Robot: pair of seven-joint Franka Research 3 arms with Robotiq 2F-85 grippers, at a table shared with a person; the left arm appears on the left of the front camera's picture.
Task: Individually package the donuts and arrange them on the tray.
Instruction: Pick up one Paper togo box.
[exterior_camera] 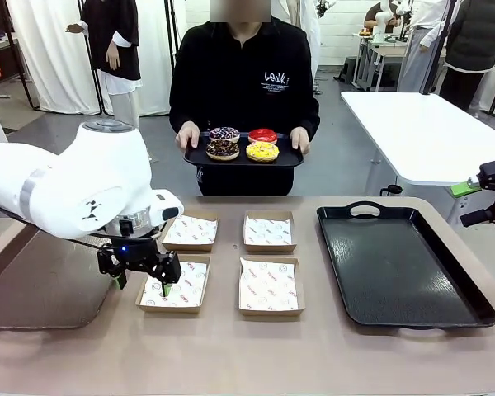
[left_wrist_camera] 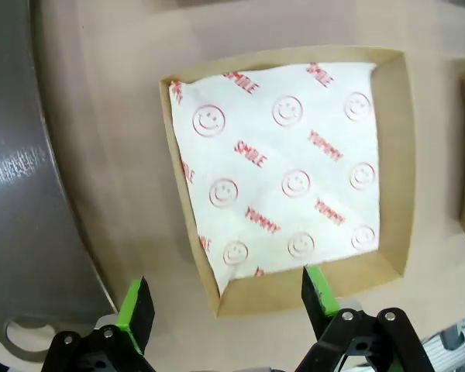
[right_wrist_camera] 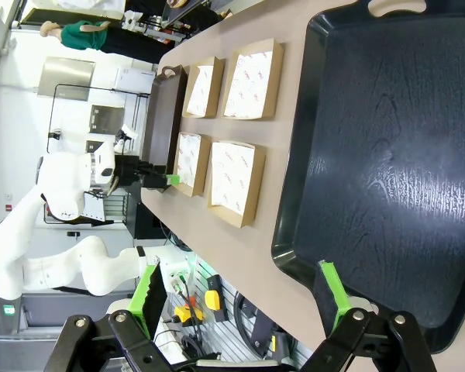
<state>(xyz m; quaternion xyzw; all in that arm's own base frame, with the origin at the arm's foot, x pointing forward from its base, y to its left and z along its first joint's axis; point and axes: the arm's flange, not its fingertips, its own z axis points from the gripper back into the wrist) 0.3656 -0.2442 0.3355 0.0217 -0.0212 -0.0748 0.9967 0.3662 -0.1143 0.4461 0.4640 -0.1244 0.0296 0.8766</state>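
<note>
Across the table a person holds a small black serving tray [exterior_camera: 195,160] carrying the donuts: sprinkled [exterior_camera: 224,133], red [exterior_camera: 262,135], chocolate [exterior_camera: 223,149] and yellow [exterior_camera: 262,152]. The large black tray [exterior_camera: 396,264] lies at the right of the table and spreads below my right gripper [right_wrist_camera: 239,287], which is open with nothing between its fingers; part of the right gripper [exterior_camera: 493,196] shows at the picture's edge. My left gripper [exterior_camera: 141,285] hangs open over the near-left box [exterior_camera: 146,306]. From the wrist, the left gripper [left_wrist_camera: 227,298] straddles the edge of this paper-lined box [left_wrist_camera: 395,155].
Several cardboard boxes with smiley-print paper stand mid-table: near-right [exterior_camera: 269,286], far-left [exterior_camera: 190,232], far-right [exterior_camera: 268,232]. A dark grey tray [exterior_camera: 33,285] lies at the left edge. A white table [exterior_camera: 421,132] stands behind on the right.
</note>
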